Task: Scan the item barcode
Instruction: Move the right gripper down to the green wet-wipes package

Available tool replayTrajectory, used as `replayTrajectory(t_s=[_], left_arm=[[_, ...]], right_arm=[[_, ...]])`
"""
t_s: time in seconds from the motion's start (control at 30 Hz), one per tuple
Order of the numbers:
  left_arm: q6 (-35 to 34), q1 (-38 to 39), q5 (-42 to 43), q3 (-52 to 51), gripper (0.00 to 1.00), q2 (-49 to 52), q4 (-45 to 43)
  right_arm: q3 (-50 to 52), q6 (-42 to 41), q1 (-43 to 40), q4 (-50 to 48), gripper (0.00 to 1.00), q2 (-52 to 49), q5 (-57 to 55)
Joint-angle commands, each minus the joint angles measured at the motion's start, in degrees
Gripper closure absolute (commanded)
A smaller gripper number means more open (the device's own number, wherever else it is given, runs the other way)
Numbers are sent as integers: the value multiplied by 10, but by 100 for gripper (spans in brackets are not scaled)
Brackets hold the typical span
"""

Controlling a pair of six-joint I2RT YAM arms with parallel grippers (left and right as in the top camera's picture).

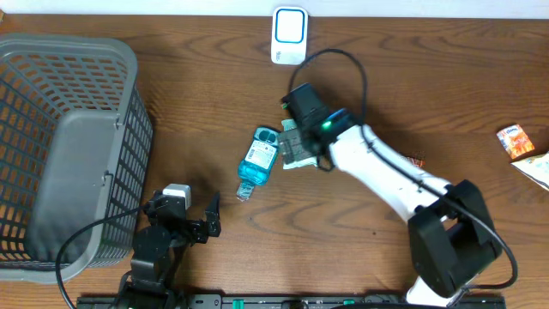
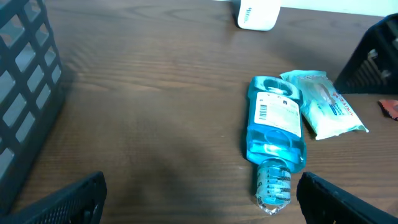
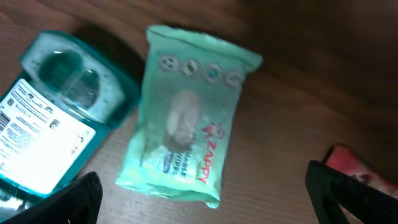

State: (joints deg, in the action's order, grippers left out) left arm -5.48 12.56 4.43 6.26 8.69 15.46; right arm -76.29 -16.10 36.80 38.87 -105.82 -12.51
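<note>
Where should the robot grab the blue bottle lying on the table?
Grab the bottle across its body near the neck, coming straight down. It lies flat, label up, and the wipes pack sits close beside the other end, so both sides look free by the neck.

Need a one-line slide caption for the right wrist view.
Open right gripper above a green wipes pack lying beside a blue bottle, label up, on the wooden table.
</note>
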Motion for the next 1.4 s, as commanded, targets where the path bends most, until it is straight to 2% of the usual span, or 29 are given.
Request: replayTrajectory(t_s=[0.0,0.4,0.63,0.73,0.87,0.93,1.2,1.37], left_arm=[[9,2,7,-13,2,1,5],[9,2,7,-13,2,1,5],[9,2,7,-13,2,1,5],[9,2,7,-13,2,1,5],[9,2,7,-13,2,1,5],[9,2,7,-13,2,1,5],[9,2,7,-13,2,1,5],[9,2,7,-13,2,1,5]], right_arm=[[-1,-2,31,-3,1,-32,-127],[-1,-2,60,-35,1,-108,-130],[-1,-2,62,1,12,-115,-128],[-1,-2,60,25,22,-115,-129],[-1,-2,52,56,52,-115,-129],[-1,-2,48,65,61,-115,-139],[-2,-120,20,140,83,-114,-259],[-6,-171,-11,173,94,-95,-256]])
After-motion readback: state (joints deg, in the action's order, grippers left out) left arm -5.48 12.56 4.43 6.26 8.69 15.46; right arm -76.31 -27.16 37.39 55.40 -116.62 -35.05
